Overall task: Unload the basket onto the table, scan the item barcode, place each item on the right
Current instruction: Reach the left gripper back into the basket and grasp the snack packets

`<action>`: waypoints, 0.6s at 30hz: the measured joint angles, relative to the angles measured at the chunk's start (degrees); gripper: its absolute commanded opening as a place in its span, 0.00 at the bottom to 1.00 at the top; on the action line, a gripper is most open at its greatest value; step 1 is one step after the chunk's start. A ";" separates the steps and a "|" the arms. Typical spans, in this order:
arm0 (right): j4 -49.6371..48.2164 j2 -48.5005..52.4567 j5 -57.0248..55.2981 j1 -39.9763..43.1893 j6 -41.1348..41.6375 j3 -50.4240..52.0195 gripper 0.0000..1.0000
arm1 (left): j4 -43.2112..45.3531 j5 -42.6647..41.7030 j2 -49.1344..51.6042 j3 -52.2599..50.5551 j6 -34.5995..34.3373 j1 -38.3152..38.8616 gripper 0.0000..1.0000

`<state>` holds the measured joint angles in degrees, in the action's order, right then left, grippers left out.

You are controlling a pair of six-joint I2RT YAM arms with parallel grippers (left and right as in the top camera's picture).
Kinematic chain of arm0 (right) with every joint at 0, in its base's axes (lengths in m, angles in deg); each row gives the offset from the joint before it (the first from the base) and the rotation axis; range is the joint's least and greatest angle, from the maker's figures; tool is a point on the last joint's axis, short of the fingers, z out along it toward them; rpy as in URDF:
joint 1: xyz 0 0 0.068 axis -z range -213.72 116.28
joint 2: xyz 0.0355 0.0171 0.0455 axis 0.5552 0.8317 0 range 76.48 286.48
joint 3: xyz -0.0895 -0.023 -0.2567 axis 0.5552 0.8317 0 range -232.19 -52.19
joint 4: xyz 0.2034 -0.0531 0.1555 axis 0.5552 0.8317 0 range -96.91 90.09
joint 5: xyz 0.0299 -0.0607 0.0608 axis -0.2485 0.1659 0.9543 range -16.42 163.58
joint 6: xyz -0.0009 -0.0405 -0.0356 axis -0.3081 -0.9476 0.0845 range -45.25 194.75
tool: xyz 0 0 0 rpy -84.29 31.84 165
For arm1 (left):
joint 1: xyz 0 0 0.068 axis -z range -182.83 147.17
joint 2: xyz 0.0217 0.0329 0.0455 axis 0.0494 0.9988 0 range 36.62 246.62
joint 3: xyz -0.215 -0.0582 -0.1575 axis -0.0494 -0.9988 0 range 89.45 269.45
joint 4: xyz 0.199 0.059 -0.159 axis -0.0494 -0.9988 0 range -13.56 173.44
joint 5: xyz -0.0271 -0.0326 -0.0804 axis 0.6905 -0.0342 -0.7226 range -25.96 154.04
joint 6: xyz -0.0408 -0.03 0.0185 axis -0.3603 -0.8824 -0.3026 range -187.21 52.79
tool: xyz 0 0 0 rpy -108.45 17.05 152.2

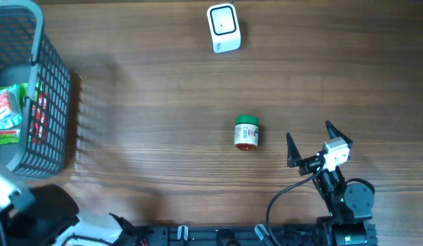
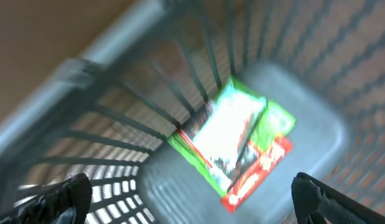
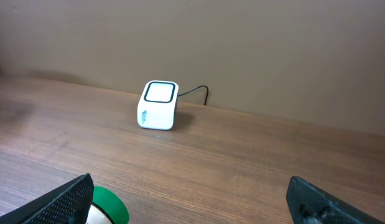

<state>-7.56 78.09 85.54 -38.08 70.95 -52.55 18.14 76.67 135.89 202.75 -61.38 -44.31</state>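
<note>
Jar (image 1: 247, 132) place: mid-table, apparently on its side, right of the basket (image 1: 54, 89), nearer than the scanner (image 1: 223, 27).
Left gripper (image 2: 189, 199): spread, over the basket.
Right gripper (image 1: 308, 131): spread, empty, near the jar's right.
Risk: a glancing finger could roll the jar; its barcode could face away.
Jar look: small, green lid, red-white label.

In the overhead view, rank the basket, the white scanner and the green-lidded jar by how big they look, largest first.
1. basket: largest by far, even though the frame edge cuts it off.
2. white scanner: far smaller than the basket.
3. green-lidded jar: somewhat smaller than the scanner.
</note>
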 measured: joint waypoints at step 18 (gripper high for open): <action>0.00 0.00 0.00 0.00 0.00 0.00 1.00 | 6.82 -11.06 17.35 -8.59 17.57 -0.07 1.00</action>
<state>-7.56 78.09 85.54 -38.08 70.95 -52.55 24.96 65.61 153.24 194.16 -43.81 -44.37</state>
